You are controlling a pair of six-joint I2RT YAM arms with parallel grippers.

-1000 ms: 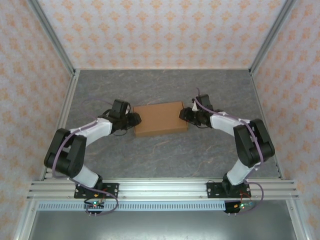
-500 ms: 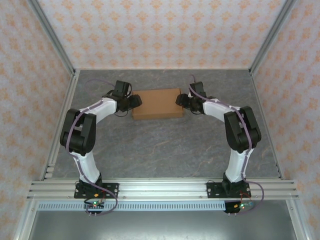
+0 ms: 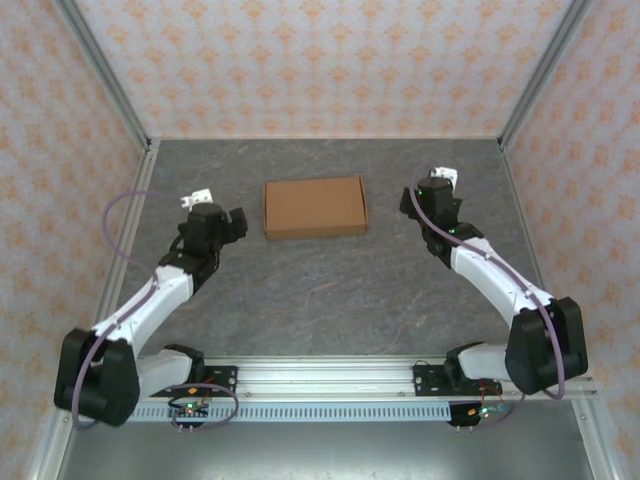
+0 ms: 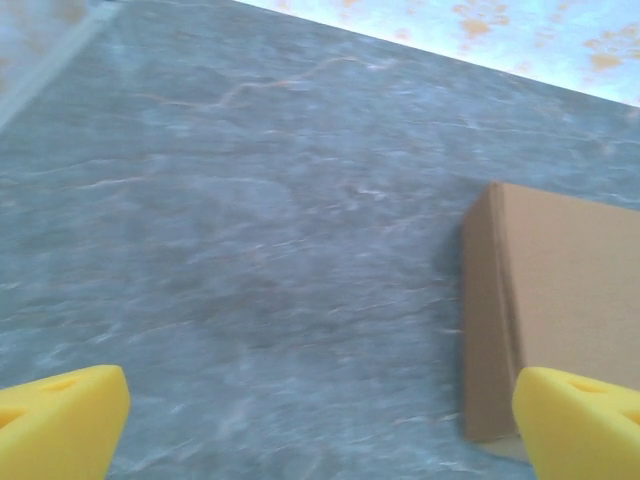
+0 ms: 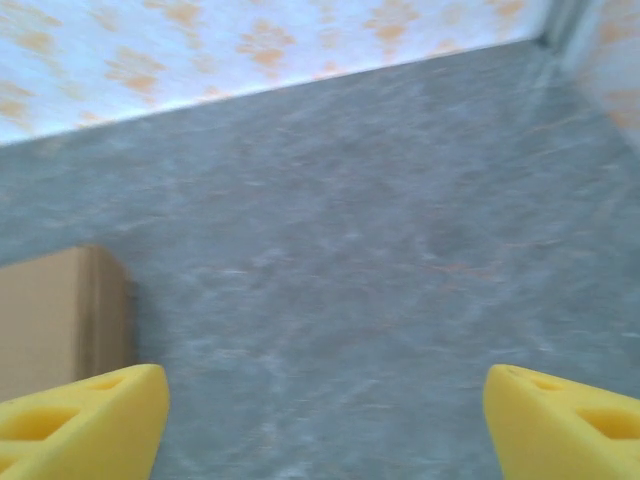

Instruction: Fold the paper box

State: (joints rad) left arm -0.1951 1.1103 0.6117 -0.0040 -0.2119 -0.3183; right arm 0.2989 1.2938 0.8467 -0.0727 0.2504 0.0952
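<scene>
The paper box (image 3: 314,207) is a shut, flat brown cardboard mailer lying on the grey table, a little past its middle. My left gripper (image 3: 218,217) is off the box's left end with a gap between them. In the left wrist view it (image 4: 320,430) is open, its yellow fingertips (image 4: 60,420) wide apart over bare table, and the box's (image 4: 560,300) left end lies at the right. My right gripper (image 3: 437,190) is clear of the box's right end. It (image 5: 320,425) is open too, with the box (image 5: 50,315) at the left edge.
The grey marbled table (image 3: 330,290) is walled by patterned panels (image 3: 320,60) at the back and on both sides. An aluminium rail (image 3: 320,378) carries the arm bases along the near edge.
The box was slid farther back, then both grippers opened off its ends. Each arm has drawn outward and back, away from the box.
</scene>
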